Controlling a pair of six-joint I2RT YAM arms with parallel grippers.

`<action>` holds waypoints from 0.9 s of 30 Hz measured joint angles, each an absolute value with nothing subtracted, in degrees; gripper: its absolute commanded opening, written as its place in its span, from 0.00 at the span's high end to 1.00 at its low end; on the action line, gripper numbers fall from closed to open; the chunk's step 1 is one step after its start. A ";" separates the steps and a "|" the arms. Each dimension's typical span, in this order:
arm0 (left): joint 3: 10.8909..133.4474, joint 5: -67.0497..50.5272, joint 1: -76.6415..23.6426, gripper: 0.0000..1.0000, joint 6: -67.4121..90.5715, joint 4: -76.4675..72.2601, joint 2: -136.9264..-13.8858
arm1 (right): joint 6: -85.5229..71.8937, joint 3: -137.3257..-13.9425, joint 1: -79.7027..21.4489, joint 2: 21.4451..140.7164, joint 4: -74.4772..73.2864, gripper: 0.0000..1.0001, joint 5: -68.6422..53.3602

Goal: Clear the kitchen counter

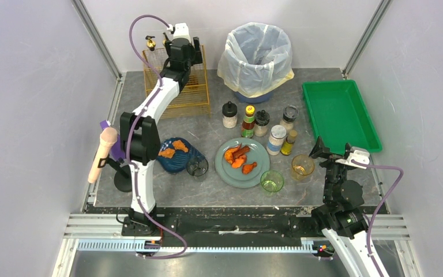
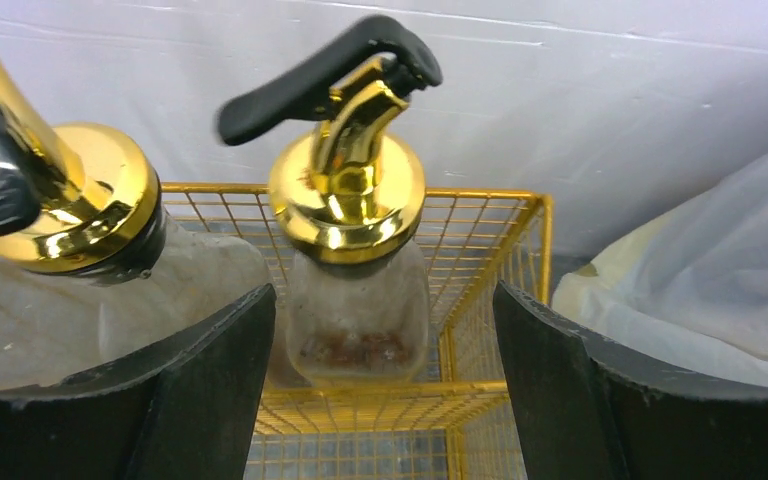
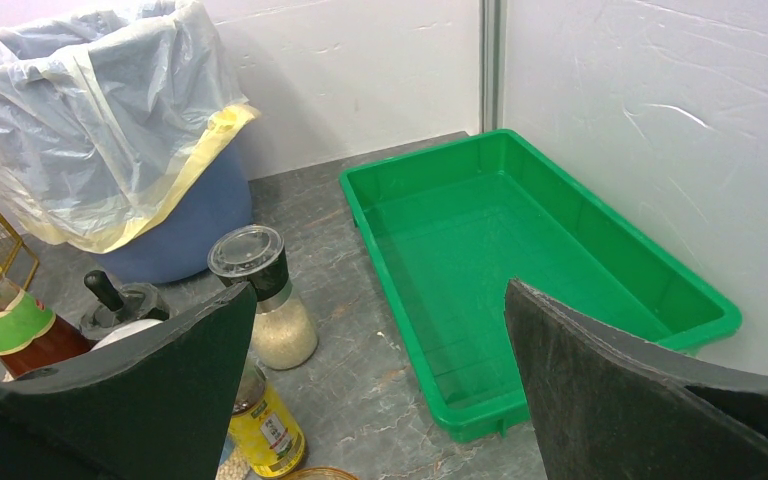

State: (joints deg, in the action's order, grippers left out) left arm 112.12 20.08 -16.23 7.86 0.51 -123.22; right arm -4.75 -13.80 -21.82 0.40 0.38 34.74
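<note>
Most of the dark marbled table (image 1: 207,193) fills the frame's middle and carries clutter: spice jars (image 1: 276,139), a grey plate (image 1: 231,176) of orange scraps, a green glass (image 1: 271,181). At upper left the left pincer (image 2: 382,300) stands wide around a gold-capped pump bottle (image 2: 355,330) in the wire basket (image 2: 480,280) — likely its storage spot — without clamping it. Lower right, the right pincer (image 3: 380,295) gapes empty, facing the green tray (image 3: 480,240).

spice jars/bottles (image 1: 229,114): 6 | glasses (image 1: 271,181): 3 | gold-capped dispenser bottles (image 2: 348,200): 3 | grey plate (image 1: 259,154): 1 | blue bowl (image 1: 172,165): 1 | lined bin (image 1: 256,55): 1 | green tray (image 1: 337,112): 1 | gold wire basket (image 1: 199,95): 1 | microphone (image 1: 105,149): 1
</note>
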 measured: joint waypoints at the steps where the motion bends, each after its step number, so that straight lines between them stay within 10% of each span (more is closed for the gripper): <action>1: 112.09 19.42 -16.25 0.14 8.03 1.39 -122.50 | -4.75 -13.80 -21.80 0.40 0.38 0.02 34.74; 27: 78.35 8.62 -26.20 0.09 15.16 16.12 -80.82 | -4.86 -13.80 -21.82 0.40 0.36 0.02 34.46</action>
State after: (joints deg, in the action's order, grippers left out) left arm 78.35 8.62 -26.20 15.16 16.12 -80.82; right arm -4.86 -13.80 -21.82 0.40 0.36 34.46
